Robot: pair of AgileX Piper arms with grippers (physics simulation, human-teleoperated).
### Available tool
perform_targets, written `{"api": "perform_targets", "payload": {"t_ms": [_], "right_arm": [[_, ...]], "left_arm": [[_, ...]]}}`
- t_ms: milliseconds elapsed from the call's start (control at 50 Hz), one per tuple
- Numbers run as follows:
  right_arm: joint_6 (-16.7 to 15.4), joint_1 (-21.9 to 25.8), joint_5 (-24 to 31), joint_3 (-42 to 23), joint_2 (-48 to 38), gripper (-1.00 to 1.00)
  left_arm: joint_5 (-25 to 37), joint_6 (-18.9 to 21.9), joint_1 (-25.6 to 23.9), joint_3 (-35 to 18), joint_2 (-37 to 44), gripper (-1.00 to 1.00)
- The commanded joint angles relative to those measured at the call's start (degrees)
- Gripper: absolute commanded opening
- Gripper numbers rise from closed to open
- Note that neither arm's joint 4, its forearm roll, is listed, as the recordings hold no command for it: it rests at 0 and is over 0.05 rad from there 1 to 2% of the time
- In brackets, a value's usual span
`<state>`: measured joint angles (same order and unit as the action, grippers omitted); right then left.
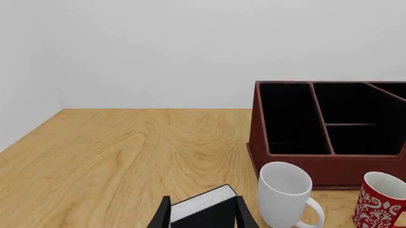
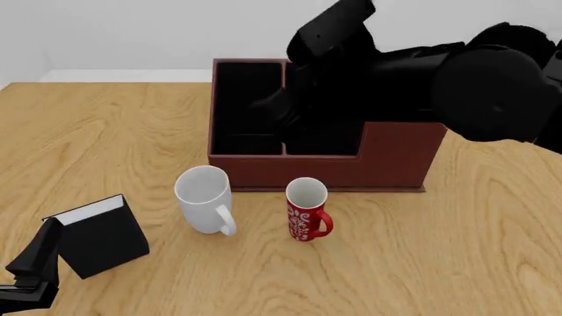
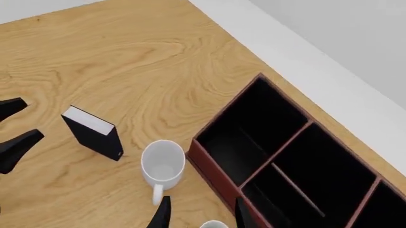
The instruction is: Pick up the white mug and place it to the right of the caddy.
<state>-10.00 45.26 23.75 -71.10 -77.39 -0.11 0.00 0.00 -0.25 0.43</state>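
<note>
White mug [image 2: 204,198] stands upright on a light wooden table [image 2: 422,263], its opening facing up and its loop handle turned toward the near edge. In the front view it sits just in front of the left half of the caddy [image 2: 395,158], close to that box's front wall but not touching it.

A smaller red mug [image 2: 306,209] with a white pattern stands upright just to the right of the white one, with a gap between them, and it is also in front of the caddy. The caddy is a large reddish-brown box with several black compartments.

A black book [image 2: 101,236] with white pages stands on the table to the left of the white mug and nearer the camera, well apart from it.

The left gripper [image 2: 33,266] hovers low at the near left of the table, just beside the book. In the left wrist view its 2 dark fingers [image 1: 163,216] sit either side of the book [image 1: 204,206], apart and not pressing it.

The right gripper [image 3: 201,213] hangs high above the caddy, its black arm covering much of the box in the front view. In the right wrist view its fingers are spread and hold nothing, with the white mug [image 3: 162,165] and caddy [image 3: 279,156] far below.
</note>
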Motion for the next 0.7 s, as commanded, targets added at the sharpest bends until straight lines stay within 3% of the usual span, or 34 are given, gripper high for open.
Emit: {"api": "perform_targets", "payload": {"t_ms": [20, 260, 400, 700], "right_arm": [[3.1, 0.28, -0.27, 0.09, -4.99, 1.0], [4.72, 1.32, -0.08, 0.13, -10.48, 1.0], [2.86, 0.65, -0.92, 1.37, -11.69, 1.0], [5.57, 1.96, 0.72, -1.03, -16.94, 1.0]], "left_arm": [[0.0, 0.0, 0.0, 0.0, 0.0, 1.0], [0.0, 0.0, 0.0, 0.0, 0.0, 1.0], [0.0, 0.0, 0.0, 0.0, 0.0, 1.0], [0.0, 0.0, 0.0, 0.0, 0.0, 1.0]]}}
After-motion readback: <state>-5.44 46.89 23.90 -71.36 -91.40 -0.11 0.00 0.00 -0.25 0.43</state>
